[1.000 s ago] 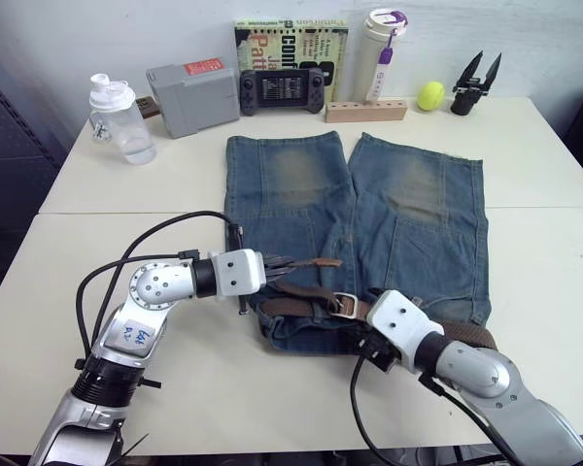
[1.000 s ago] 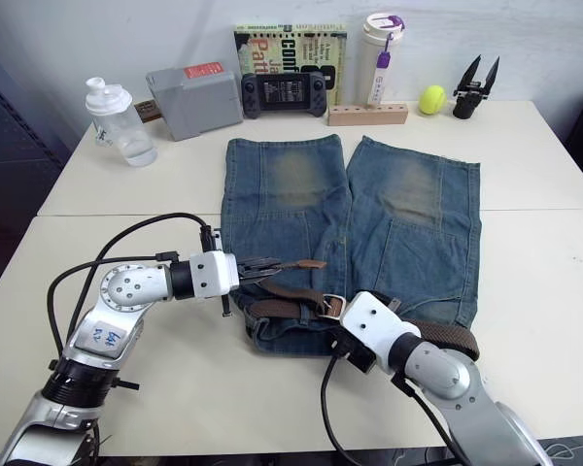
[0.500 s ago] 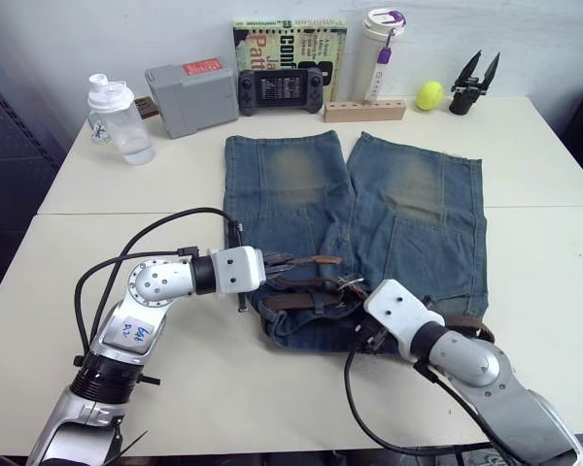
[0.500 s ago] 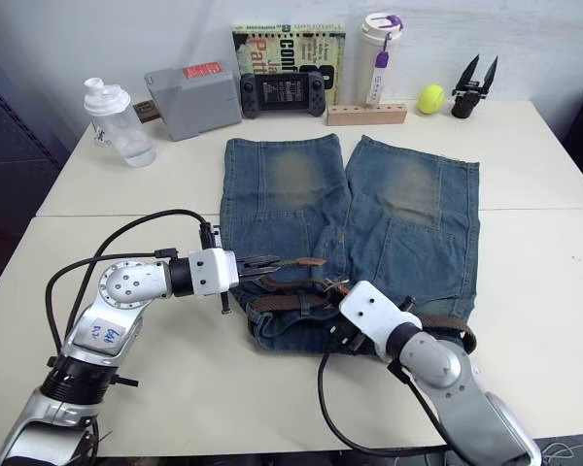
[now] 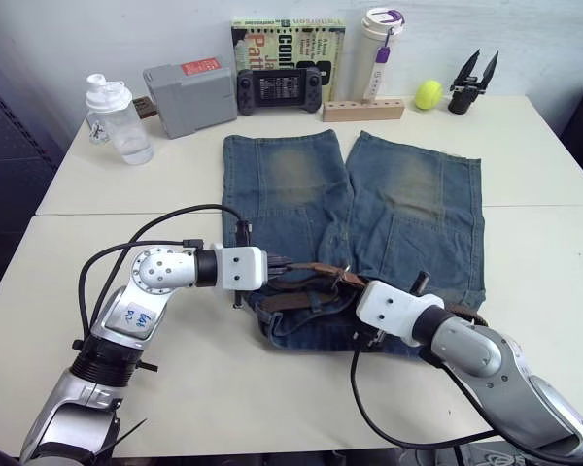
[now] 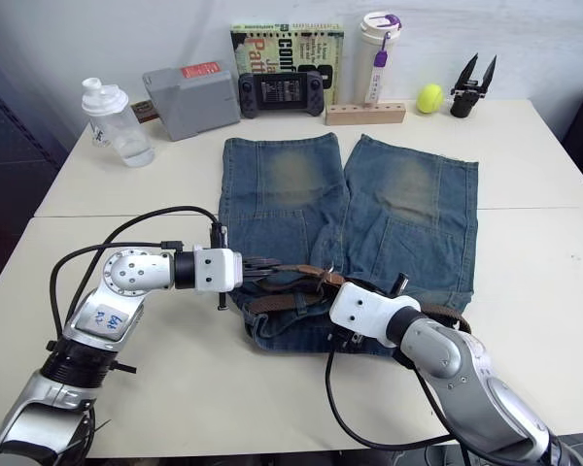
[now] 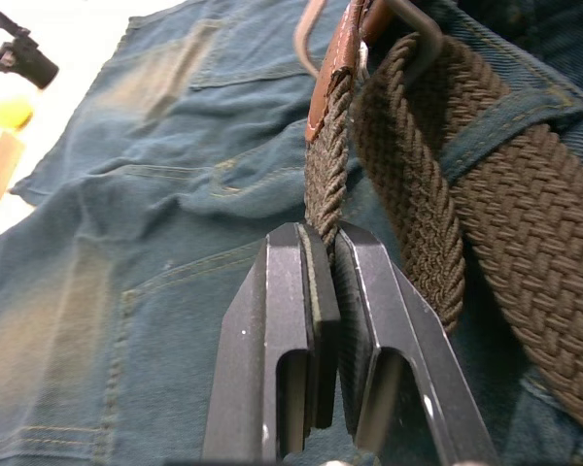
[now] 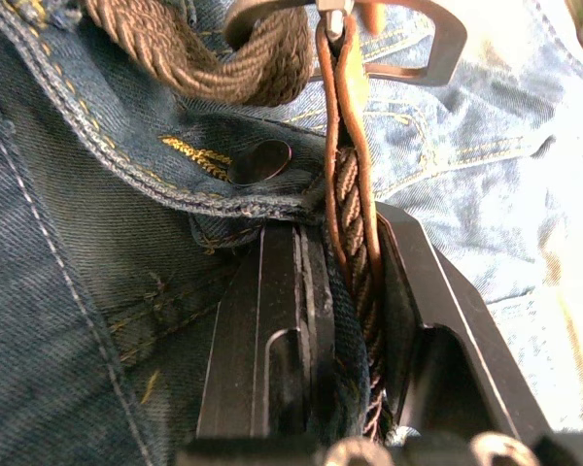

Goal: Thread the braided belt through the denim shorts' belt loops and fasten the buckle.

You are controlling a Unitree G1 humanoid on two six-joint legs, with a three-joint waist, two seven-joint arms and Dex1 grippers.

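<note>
My left pincer (image 7: 321, 320) pinches the braided belt (image 7: 486, 194) at the denim shorts' (image 5: 369, 194) waistband, lower centre of the frame; my right pincer (image 8: 340, 320) nips strap beside the buckle (image 8: 408, 44). I should keep the tail taut and feed it squarely through.

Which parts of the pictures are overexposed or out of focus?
Left wrist view: the table behind the shorts is washed out, and the far items there are soft; the left claw and belt are sharp. Right wrist view: the denim at the right glares white, while the buckle is slightly soft. Eye views: evenly lit, soft shadows.
</note>
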